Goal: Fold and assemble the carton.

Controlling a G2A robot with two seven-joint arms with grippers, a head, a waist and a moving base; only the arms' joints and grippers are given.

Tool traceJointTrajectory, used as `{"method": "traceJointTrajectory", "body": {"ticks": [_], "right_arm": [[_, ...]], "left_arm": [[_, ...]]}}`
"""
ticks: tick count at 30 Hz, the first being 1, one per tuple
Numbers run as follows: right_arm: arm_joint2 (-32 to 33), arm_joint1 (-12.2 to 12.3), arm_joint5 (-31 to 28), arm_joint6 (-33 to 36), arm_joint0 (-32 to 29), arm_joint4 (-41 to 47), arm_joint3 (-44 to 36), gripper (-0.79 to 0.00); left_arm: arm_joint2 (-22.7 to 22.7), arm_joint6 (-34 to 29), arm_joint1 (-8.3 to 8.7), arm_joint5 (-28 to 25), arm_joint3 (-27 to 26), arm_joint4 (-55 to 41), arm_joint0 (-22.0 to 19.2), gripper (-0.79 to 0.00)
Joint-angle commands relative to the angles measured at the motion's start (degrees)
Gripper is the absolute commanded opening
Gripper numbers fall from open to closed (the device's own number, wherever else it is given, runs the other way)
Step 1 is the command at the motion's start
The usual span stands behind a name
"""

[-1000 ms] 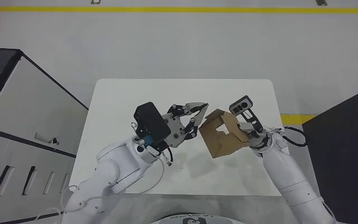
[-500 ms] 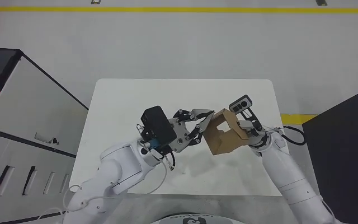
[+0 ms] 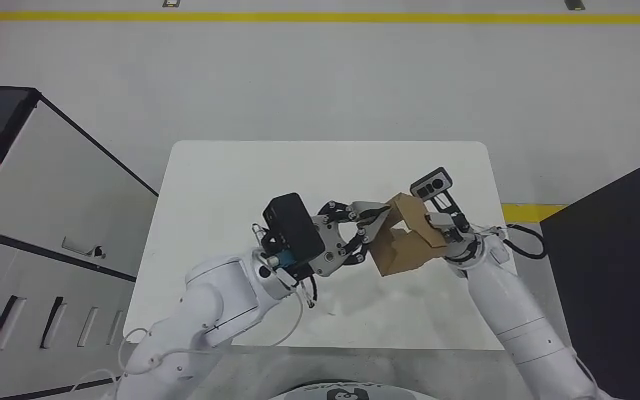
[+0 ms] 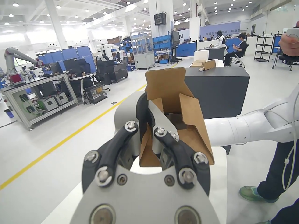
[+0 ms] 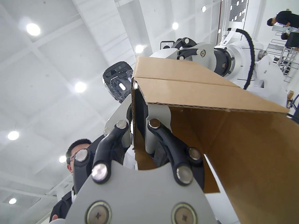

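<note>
Here, the left claw [image 4: 145,104] was pressed together on one wall of the carton [image 4: 191,122], with one finger inside the open box and the other outside. The right claw [image 5: 140,113] pinched the opposite wall the same way, its fingers straddling a corrugated edge. The carton sat between the two claws, over the table [image 3: 230,190], with its open side facing the left claw and a tall flap rising past that claw's fingertips.
</note>
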Motion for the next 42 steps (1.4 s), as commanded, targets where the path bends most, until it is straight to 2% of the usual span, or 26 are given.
{"method": "traceJointTrajectory", "body": {"ticks": [1, 17, 42], "right_arm": [[0.0, 0.0, -0.1, 0.0, 0.0, 0.0, -0.1, -0.785], [0.8, 0.4, -4.2, 0.0, 0.1, 0.1, -1.1, -0.785], [-0.4, 1.3, -6.9, 0.0, 0.7, 0.4, -2.1, -0.785]], "left_arm": [[0.1, -0.1, -0.03, -0.2, -0.1, 0.1, -0.1, -0.785], [0.0, 0.2, -0.23, 0.2, -0.9, 0.5, -0.6, -0.785], [1.2, -0.5, -0.5, -0.9, -0.6, 1.0, -1.0, -0.785]]}}
